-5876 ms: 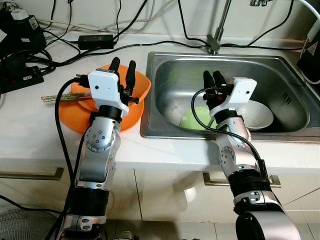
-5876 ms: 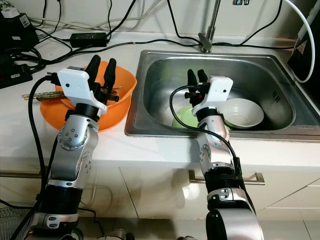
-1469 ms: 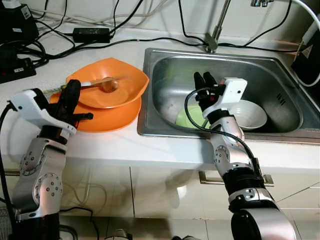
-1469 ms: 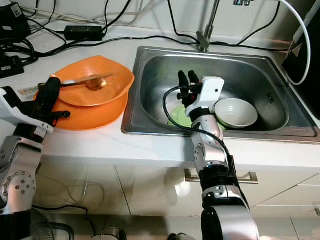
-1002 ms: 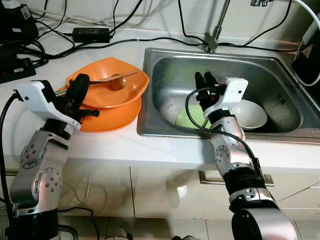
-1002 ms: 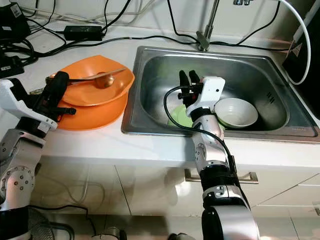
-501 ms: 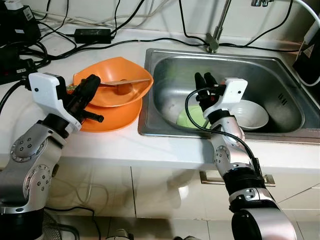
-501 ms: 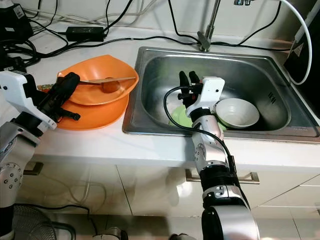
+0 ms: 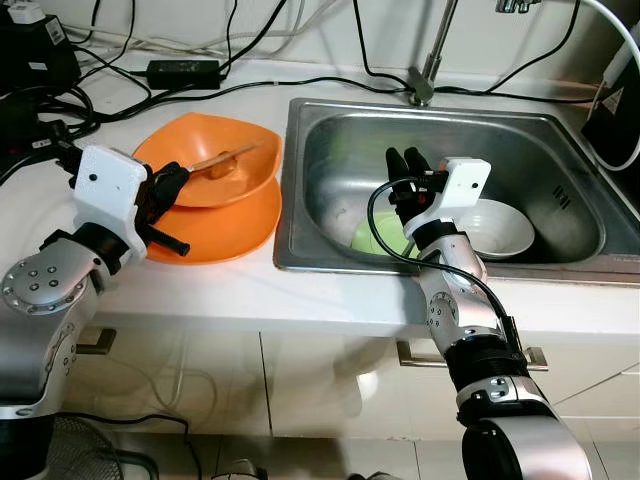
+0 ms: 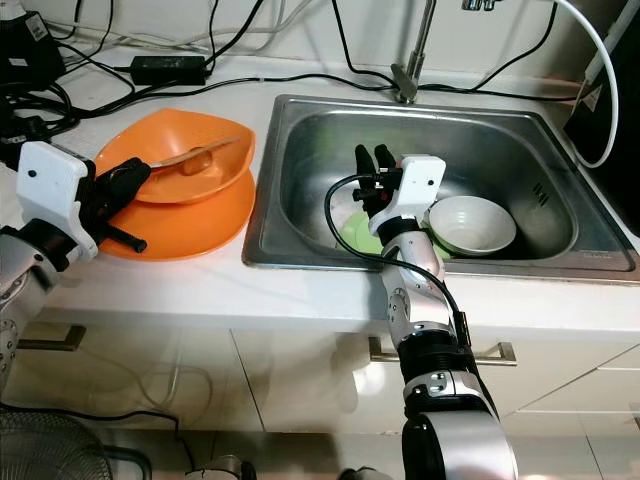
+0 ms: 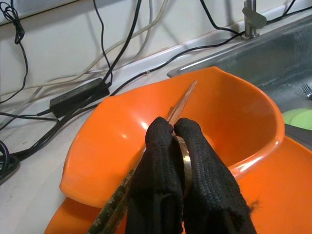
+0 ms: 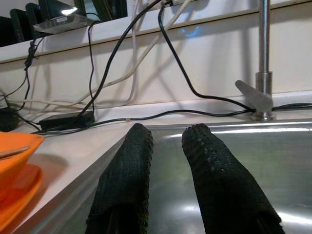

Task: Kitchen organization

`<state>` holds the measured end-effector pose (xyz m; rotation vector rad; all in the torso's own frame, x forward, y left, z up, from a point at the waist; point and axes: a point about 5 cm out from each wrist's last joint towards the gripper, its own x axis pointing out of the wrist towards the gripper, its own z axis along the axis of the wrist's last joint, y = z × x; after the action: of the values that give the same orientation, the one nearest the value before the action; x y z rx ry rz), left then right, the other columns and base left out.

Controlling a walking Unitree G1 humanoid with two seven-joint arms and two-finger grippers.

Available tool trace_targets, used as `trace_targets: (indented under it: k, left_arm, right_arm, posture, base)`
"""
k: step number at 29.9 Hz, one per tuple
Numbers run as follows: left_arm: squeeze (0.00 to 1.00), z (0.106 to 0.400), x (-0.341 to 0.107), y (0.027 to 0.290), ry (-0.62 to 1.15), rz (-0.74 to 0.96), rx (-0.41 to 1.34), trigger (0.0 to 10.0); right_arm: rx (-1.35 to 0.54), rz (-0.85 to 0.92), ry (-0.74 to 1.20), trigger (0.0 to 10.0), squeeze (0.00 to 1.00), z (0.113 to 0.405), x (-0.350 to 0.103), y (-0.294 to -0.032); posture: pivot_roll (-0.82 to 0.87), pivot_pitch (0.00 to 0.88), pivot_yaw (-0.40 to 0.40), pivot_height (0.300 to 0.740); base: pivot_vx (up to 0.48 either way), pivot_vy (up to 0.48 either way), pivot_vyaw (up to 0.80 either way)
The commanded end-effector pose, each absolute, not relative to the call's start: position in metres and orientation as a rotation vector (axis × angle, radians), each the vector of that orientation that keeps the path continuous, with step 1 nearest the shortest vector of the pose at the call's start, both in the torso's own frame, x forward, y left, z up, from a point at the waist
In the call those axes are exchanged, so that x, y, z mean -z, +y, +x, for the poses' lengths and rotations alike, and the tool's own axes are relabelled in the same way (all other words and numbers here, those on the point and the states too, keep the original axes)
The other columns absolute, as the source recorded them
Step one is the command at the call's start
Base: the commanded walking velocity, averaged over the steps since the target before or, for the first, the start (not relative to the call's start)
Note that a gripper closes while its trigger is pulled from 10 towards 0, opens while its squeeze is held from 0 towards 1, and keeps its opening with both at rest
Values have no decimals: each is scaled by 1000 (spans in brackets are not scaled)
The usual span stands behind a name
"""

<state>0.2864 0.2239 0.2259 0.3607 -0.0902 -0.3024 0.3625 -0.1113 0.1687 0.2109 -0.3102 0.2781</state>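
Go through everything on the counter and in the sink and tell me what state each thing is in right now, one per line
left pincer: shut on the chopsticks, over the orange bowl.
right pincer: open, held over the sink.
chopsticks: gripped, tips inside the bowl.
orange bowl: upright on the orange plate.
orange plate: flat on the counter.
white bowl: upright in the sink.
green plate: in the sink.

silver jointed arms, white wrist housings, black cables, black apparently fabric-covered fingers (image 11: 170,161).

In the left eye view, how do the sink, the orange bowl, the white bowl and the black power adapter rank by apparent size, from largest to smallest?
1. Sink, clearly the largest.
2. Orange bowl.
3. White bowl, partly hidden by the right arm.
4. Black power adapter, smallest; it also lies farther from the camera, so its true size is less sure.
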Motion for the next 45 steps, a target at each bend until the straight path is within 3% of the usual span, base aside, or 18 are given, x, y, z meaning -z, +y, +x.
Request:
trace_targets:
  k: [1,7,14,20,34,45]
  left_arm:
    - [0,290,-219,224,-45,368,304,10000]
    - [0,294,-224,219,-103,290,298,10000]
    - [0,285,-227,202,-125,400,488,10000]
    - [0,282,-228,203,-98,480,545,10000]
    - [0,295,-221,218,-27,719,404,10000]
    - [0,292,-234,222,-38,859,480,10000]
  right_arm:
    - [-282,208,-294,10000,0,363,-167,-111]
    - [-279,209,-293,10000,0,363,-167,-112]
    - [-280,209,-291,10000,0,363,-166,-112]
    - [-285,208,-287,10000,0,363,-166,-111]
    - [-295,207,-284,10000,0,363,-166,-110]
    - [-302,202,-282,10000,0,363,-165,-109]
  posture:
    - [173,59,-27,740]
    - [168,61,-25,740]
    - [170,62,-27,740]
    - [173,62,-30,740]
    - [175,61,-30,740]
    - [176,59,-28,740]
  base:
    - [0,0,0]
    - [0,0,0]
    - [0,0,0]
    - [0,0,0]
    - [0,0,0]
    - [0,0,0]
